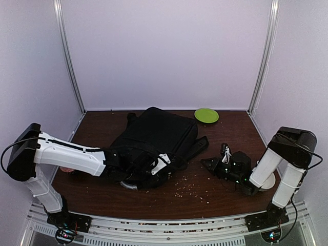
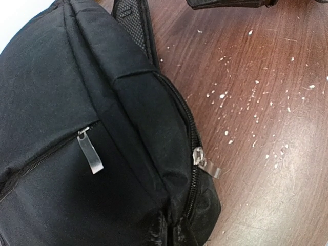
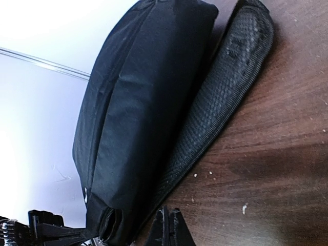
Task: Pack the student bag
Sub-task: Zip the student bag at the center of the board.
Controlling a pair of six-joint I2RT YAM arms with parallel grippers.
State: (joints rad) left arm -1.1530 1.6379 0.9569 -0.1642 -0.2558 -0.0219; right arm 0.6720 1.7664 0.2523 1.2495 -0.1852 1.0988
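Observation:
The student bag (image 1: 156,136), a large black backpack, lies flat in the middle of the table, with a padded strap (image 1: 197,147) trailing to its right. My left gripper (image 1: 134,171) is at the bag's near edge. In the left wrist view it (image 2: 168,232) is shut on a pinch of the bag's fabric beside the main zipper (image 2: 193,148). Two silver zipper pulls (image 2: 90,154) show, and both zippers look closed. My right gripper (image 1: 210,163) rests low on the table just right of the strap (image 3: 220,97), shut with nothing between its fingers (image 3: 177,225).
A green plate (image 1: 206,115) sits at the back right of the table. White crumbs (image 1: 189,190) are scattered over the brown wood in front of the bag. A white object (image 1: 269,182) lies partly under the right arm. White walls enclose the table.

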